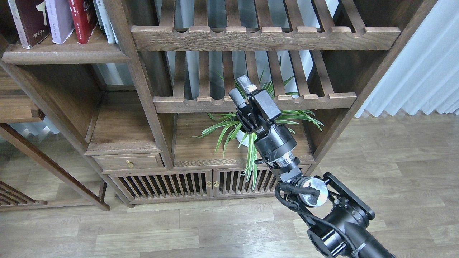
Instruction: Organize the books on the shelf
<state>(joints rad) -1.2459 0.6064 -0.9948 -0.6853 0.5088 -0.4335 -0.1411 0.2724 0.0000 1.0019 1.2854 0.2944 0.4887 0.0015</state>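
Observation:
Three books stand side by side on the dark wooden shelf (64, 54) at the top left: a maroon book (29, 22), a pale lavender book (59, 19) and a red book (83, 18). Their upper parts are cut off by the frame's top edge. My right gripper (240, 89) is held up in front of the slatted racks, far right of the books. Its two fingers stand apart with nothing between them. My left arm is out of view.
Thin white-spined books (104, 18) lean right of the red book. Slatted racks (265, 37) fill the bookcase's middle. A potted green plant (247, 127) sits just behind my right wrist. Below are a drawer (127, 162) and slatted doors (186, 184). A white curtain (423, 64) hangs at right.

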